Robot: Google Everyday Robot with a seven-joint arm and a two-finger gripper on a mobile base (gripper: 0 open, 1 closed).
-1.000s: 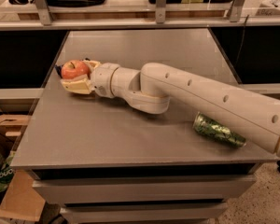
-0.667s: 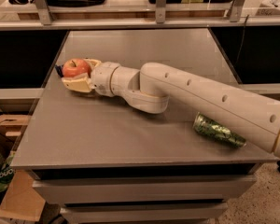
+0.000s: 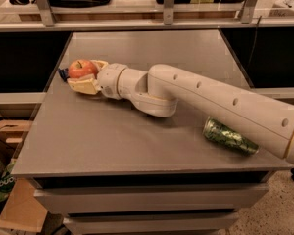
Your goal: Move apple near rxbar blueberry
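Red-orange apple [image 3: 82, 68], stem up, at the far left of the grey table [image 3: 137, 131], close to its left edge. Loosely between the two pale fingers [image 3: 84, 86] of the gripper [image 3: 83, 73], one finger at 6 o'clock of it, the other at about 1 o'clock. At 9 o'clock of the apple, just beside it, only a small dark blue corner of the rxbar blueberry [image 3: 63, 74] (mostly hidden; touching or not, cannot tell). From the gripper toward 4 o'clock, the thick white arm [image 3: 210, 99], leaving at the right edge. At 4 o'clock, well apart from the apple, a green patterned can [image 3: 230, 137] lying on its side near the front right corner.
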